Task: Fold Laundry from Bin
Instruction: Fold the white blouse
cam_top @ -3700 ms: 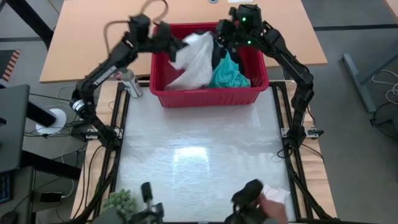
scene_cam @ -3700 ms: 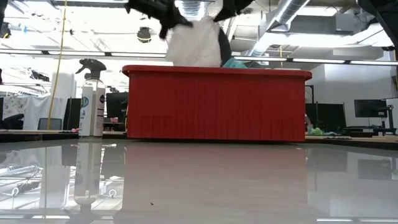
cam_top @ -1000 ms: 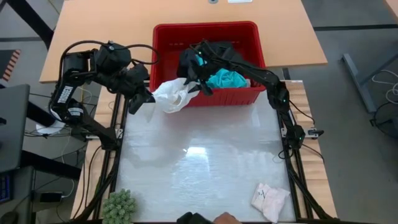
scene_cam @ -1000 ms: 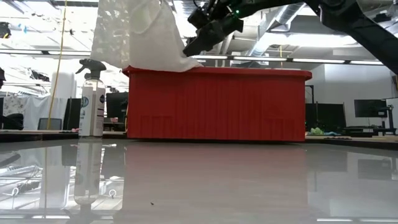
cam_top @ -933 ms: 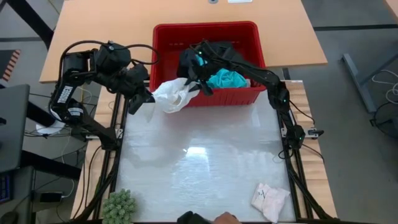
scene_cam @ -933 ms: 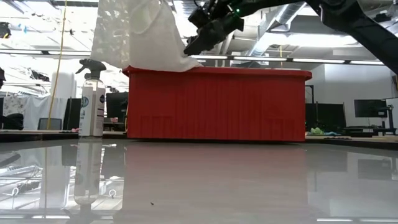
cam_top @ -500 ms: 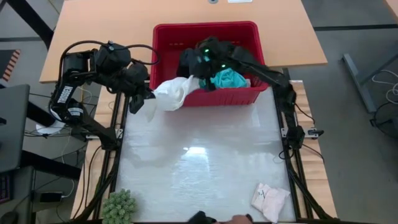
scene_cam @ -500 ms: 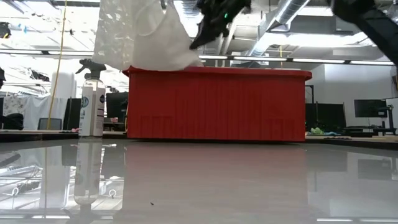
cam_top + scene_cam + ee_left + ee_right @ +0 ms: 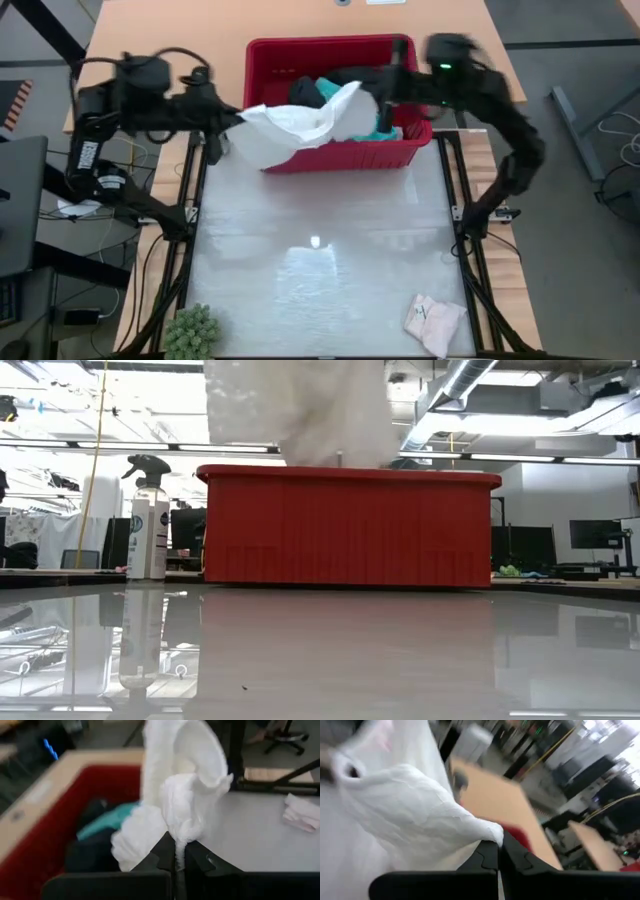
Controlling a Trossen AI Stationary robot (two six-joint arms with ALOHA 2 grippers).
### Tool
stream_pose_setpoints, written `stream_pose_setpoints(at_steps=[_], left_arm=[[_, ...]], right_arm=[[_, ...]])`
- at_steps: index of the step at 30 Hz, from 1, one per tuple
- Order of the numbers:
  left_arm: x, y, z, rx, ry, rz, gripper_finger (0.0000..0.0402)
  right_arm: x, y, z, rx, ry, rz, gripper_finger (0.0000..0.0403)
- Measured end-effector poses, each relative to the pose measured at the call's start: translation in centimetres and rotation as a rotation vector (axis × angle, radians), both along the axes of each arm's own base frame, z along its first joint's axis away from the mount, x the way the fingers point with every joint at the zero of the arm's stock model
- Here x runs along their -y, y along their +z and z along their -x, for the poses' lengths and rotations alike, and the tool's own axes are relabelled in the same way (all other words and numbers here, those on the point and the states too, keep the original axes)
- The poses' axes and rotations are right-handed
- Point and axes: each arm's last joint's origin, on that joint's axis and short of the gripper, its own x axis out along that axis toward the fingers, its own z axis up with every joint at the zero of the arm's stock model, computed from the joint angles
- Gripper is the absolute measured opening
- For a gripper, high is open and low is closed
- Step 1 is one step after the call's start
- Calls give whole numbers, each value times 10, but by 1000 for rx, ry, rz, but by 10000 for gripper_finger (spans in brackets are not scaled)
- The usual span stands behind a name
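White top (image 9: 300, 125) hangs stretched betw. both grippers, above the front-left part of the red bin (image 9: 340, 155) & its front rim; left gripper (image 9: 222, 122) sits just outside the bin's left front corner, fingers clenched on one end of the cloth; left wrist view shows the fabric bunched & pinched right at the fingertips (image 9: 176, 854), rest of it billowing up past them; right gripper (image 9: 372, 95) is over the bin interior, toward the right side, fingers clamped on the other end; right wrist view shows a corner of the white cloth (image 9: 420, 825) nipped betw. the closed fingers; in the low view the top (image 9: 295, 410) drapes down from the top edge, lower hem at about rim level of the bin (image 9: 350, 525), grippers themselves out of shot there; inside the bin, under the white cloth, a turquoise shirt (image 9: 102, 820) and black clothing (image 9: 90, 855) lie together; bin stands at the far edge of the glossy work mat (image 9: 320, 250), partly on the wooden table (image 9: 150, 50) behind; spray bottle (image 9: 148, 518) stands upright left of the bin, apart from it; small pale piece (image 9: 433, 322) lies near the front-right corner of the mat, well apart from the bin; small green plant (image 9: 192, 330) at the front-left corner.
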Motion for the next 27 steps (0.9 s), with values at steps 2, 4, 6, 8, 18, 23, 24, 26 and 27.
stream_pose_setpoints(at_steps=[2, 4, 6, 8, 18, 23, 24, 26, 27], left_arm=[[3, 8, 9, 66, -11, -27, 0], [7, 15, 21, 130, -42, -38, 0], [12, 21, 34, 190, -101, -38, 2], [19, 27, 46, 245, -186, -30, 3], [51, 67, 89, 623, -977, -58, 1], [53, 79, 90, 688, -1117, -6, 1], [53, 80, 89, 692, -1117, 16, 1], [52, 80, 85, 679, -1105, 77, 1], [50, 78, 80, 661, -1094, 109, 0]], right_arm=[[-18, 13, 17, 76, 21, -6, 22], [-37, 24, 32, 149, 58, -14, 22], [-55, 32, 44, 203, 126, -29, 22], [-72, 38, 53, 251, 206, -61, 22], [-164, 50, 65, 363, 702, 25, 22], [-196, 50, 64, 390, 682, 118, 22], [-199, 50, 64, 391, 629, 115, 22], [-201, 50, 63, 392, 498, 97, 22], [-202, 50, 62, 384, 422, 83, 22]])
